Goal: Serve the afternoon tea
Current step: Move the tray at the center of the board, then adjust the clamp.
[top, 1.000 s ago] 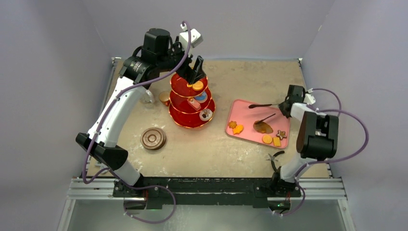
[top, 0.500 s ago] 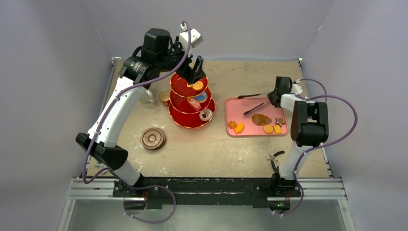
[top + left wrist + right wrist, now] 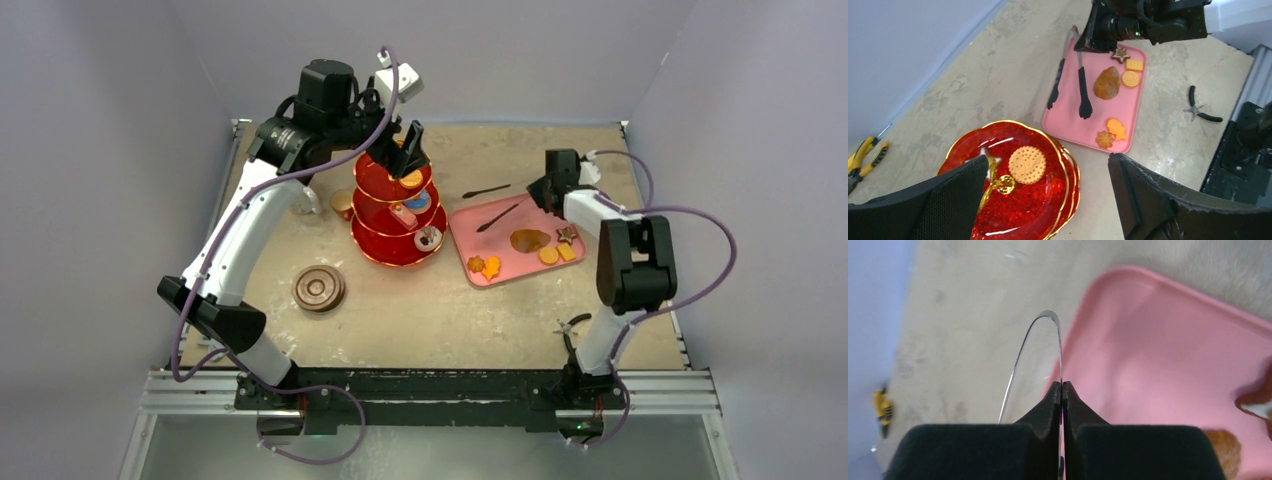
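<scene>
1. Hovers with left gripper [image 3: 398,152] spread wide and empty, just above red three-tier stand [image 3: 380,235].
2. Pinches black tongs [image 3: 1081,90] in closed right gripper [image 3: 540,190], right of stand.
3. Next, probably: calls for tonging a round biscuit [image 3: 1130,78] across to stand.

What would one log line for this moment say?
left fingers: open, above red stand | right fingers: shut on tongs, at pink tray edge | biscuits: on tray
</scene>
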Controlling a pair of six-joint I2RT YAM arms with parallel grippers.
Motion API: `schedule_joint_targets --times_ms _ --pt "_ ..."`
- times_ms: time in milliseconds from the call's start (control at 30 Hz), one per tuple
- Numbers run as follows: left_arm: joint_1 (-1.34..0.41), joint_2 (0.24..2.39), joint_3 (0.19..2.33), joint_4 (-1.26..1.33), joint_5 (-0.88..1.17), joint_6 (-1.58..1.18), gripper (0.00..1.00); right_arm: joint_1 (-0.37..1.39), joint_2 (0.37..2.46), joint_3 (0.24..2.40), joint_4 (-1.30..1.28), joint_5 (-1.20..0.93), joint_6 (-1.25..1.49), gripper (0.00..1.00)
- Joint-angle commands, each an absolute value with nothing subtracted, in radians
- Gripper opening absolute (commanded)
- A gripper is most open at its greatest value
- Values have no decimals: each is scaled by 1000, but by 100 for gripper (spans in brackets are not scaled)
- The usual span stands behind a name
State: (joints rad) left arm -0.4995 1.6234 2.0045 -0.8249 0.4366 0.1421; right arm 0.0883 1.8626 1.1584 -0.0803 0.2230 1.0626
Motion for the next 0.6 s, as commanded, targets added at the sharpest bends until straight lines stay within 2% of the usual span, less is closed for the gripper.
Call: schedule_joint_targets --times_ms 0,233,367,567 --pt "-509 1645 2090 -825 580 159 91 85 1615 1156 -6 299 963 0" --pt "-712 1797 2256 -887 522 206 94 99 1280 985 160 324 764 0" --pt "-757 1923 2360 -897 495 192 96 109 1138 917 284 262 639 0" --pt "-759 1949 2307 -891 517 211 96 123 956 816 485 102 473 0"
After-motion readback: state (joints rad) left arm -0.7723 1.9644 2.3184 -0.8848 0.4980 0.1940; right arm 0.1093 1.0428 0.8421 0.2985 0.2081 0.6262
